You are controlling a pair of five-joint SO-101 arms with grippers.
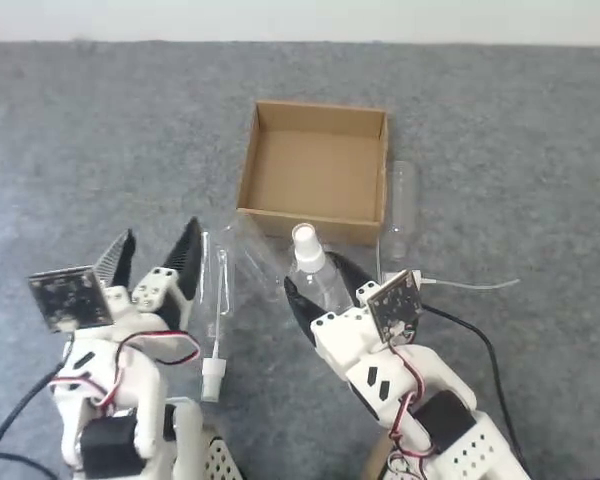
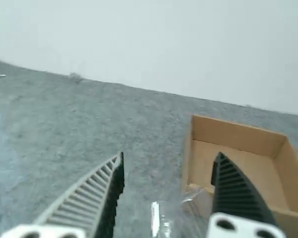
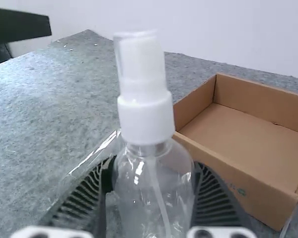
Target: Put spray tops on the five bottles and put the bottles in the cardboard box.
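Bottle clear, upright, white spray top fitted, in right pincer.

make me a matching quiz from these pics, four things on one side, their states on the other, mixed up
1 cardboard box
2 left gripper
3 spray-topped bottle
4 loose spray top

A lying flat on the table
B open, holding nothing
C upright in the right gripper
D brown, top open

Pairs: 1-D, 2-B, 3-C, 4-A
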